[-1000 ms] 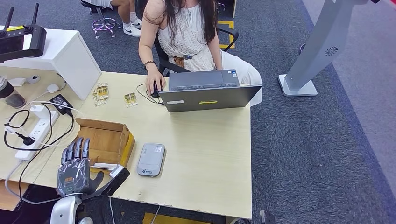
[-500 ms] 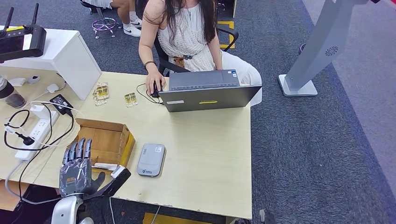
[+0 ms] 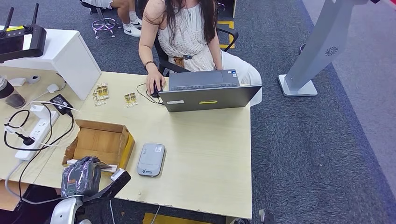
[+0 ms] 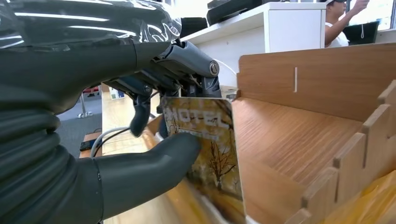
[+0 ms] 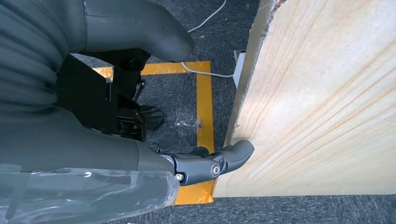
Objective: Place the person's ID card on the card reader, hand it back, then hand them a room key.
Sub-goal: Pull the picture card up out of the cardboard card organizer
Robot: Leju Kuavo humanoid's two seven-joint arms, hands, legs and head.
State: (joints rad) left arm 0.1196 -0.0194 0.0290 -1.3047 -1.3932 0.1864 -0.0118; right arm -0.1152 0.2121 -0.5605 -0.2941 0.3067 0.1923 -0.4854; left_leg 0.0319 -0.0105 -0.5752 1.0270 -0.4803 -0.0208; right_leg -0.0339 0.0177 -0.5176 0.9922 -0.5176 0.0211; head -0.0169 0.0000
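Since a second ago my left hand (image 3: 80, 178) has curled its fingers (image 4: 187, 58) closed, pinching the motel room key (image 4: 208, 149) against my thumb at the wooden box (image 3: 99, 141), lower left of the desk (image 3: 205, 154).

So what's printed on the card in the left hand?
A golden-brown card with bare trees and "MOTEL"; left wrist view.

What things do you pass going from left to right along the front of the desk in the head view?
Left hand holding a motel key card → wooden box → grey card reader → bare desk → blue carpet.
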